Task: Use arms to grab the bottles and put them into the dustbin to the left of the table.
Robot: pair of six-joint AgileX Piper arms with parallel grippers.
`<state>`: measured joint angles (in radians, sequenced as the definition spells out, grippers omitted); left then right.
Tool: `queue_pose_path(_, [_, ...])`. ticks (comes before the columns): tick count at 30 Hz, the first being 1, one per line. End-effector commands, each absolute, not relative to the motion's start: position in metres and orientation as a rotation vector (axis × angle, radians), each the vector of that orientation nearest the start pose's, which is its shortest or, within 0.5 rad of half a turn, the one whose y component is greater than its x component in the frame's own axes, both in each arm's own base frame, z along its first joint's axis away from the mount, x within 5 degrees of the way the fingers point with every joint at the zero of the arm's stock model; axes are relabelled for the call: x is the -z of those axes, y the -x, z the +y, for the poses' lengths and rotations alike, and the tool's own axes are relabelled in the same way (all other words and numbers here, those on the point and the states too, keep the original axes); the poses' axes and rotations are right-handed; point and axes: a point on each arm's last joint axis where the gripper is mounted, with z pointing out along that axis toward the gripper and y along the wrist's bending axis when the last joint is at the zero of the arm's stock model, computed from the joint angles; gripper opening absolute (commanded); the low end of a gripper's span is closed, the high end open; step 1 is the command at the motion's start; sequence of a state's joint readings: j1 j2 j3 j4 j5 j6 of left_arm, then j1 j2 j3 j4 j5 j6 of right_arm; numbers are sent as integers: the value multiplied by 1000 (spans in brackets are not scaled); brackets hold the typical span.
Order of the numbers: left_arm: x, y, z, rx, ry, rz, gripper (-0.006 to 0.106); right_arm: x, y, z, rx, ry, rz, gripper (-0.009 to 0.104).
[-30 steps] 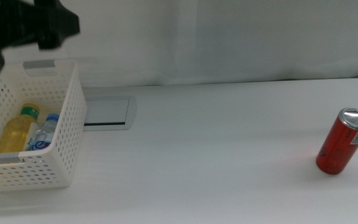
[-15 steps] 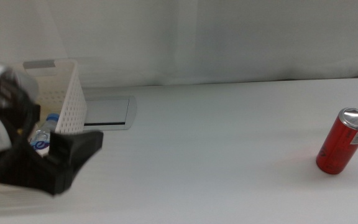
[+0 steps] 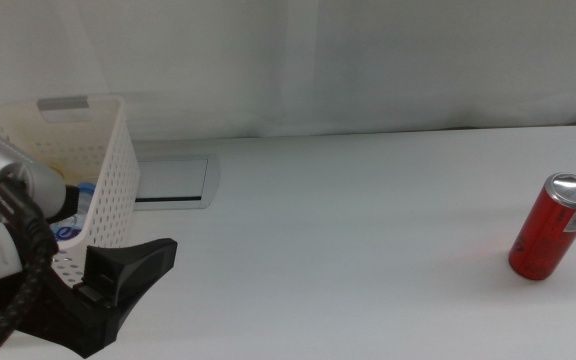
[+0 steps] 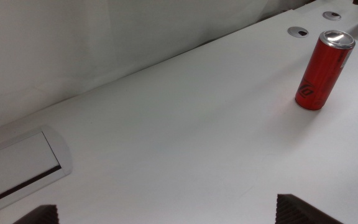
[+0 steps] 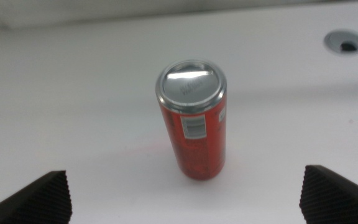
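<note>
Dropping from upper left to lower left, the left gripper (image 3: 118, 285) hangs wide and empty; the right gripper (image 5: 185, 193), wide, frames the red can (image 5: 192, 118) for grabbing.

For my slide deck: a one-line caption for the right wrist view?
Right gripper, jaws open wide, faces an upright red can on the white table.

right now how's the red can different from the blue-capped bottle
The red can stands upright on the open table at the right; the blue-capped bottle sits inside the dustbin at the left. The can is opaque red with a silver top; the bottle is clear. Neither is held by a gripper.
</note>
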<state>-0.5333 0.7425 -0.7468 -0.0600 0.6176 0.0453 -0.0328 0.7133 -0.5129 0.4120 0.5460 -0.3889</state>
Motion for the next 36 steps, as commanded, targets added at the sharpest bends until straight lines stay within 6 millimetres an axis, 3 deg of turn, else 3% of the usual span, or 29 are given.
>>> queue_pose_path(1, [-342,-122,-77,375,-572,2024,90,-272,-148,14,-192,124,2209,103])
queue_pose_path(6, [-342,-122,-77,375,-572,2024,90,-247,-164,13,-224,56,2298,103])
queue_pose_path(10, [-342,-122,-77,375,-572,2022,90,-227,-165,11,-197,17,2323,103])
queue_pose_path(17, [-343,-123,-78,378,-567,2009,90,-216,-166,25,-177,97,2219,103])
queue_pose_path(24, [-343,-123,-78,378,-567,2007,90,-184,-160,39,-146,139,2159,103])
queue_pose_path(36, [-343,-123,-78,382,-560,2009,90,-169,-180,35,8,120,2080,103])
